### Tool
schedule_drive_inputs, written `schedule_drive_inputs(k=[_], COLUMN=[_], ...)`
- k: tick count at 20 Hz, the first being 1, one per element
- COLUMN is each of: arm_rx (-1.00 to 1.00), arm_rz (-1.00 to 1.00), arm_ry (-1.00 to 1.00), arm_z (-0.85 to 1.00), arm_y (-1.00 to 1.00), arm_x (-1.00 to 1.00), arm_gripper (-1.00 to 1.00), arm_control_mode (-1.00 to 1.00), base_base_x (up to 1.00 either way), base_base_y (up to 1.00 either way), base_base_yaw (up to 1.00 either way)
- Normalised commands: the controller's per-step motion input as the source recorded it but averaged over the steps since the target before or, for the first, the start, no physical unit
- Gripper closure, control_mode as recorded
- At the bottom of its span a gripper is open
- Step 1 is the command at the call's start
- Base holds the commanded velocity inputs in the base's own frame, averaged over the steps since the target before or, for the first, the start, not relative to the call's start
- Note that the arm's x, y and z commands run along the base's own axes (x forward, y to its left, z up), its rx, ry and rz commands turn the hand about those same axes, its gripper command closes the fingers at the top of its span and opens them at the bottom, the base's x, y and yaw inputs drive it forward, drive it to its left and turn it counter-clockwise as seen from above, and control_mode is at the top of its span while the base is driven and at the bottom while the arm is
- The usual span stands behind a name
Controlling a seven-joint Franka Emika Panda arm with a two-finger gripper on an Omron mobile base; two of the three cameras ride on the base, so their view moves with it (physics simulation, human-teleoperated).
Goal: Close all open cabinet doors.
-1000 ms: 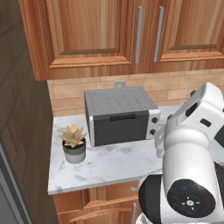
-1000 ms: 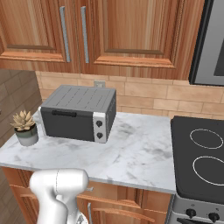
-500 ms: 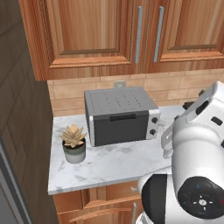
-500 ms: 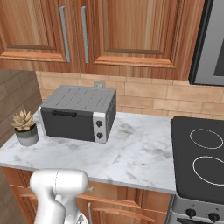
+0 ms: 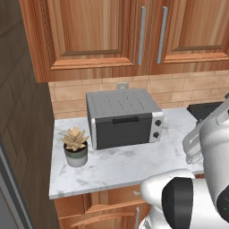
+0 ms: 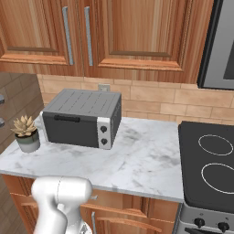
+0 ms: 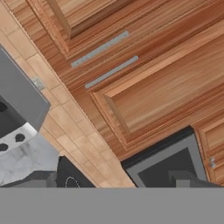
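Meanwhile, plant [image 5: 76,145] and toaster oven [image 5: 123,118] haven't budged, while the arm [image 5: 210,147] has swung rightward and lower, so no door has been pushed yet. The cabinet doors [image 7: 166,87] lie ahead of the gripper [image 7: 113,180], well apart and seemingly flush. Its fingers [image 7: 41,178] are spread wide, holding nothing. Whether another door stands open past the frame edges, I cannot tell.

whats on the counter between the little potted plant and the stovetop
The grey toaster oven stands right of the potted plant; beyond it, bare marble counter runs to the stovetop, as the right base view shows.
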Motion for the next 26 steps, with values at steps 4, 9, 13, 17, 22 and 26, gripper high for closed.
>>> schedule_drive_inputs(k=[4, 9, 13, 17, 22, 26], arm_rx=[-0.01, 0.0, 0.0, 0.0, 0.0, 0.0], arm_rz=[0.0, 0.0, 0.0, 0.0, 0.0, 0.0], arm_ry=[-0.03, 0.0, 0.0, 0.0, 0.0, 0.0], arm_z=[-0.12, 0.0, 0.0, 0.0, 0.0, 0.0], arm_y=[0.0, 0.0, 0.0, 0.0, 0.0, 0.0], arm_x=[-0.09, 0.0, 0.0, 0.0, 0.0, 0.0], arm_gripper=[-1.0, -1.0, -1.0, -1.0, -1.0, -1.0], arm_control_mode=[-1.0, 1.0, 1.0, 1.0, 1.0, 1.0], base_base_x=[0.0, -0.63, -0.79, -0.65, -0.48, -0.43], base_base_y=[0.0, -0.45, -0.8, -0.93, -0.98, -0.98], base_base_yaw=[0.0, 0.0, 0.0, 0.0, 0.0, 0.0])
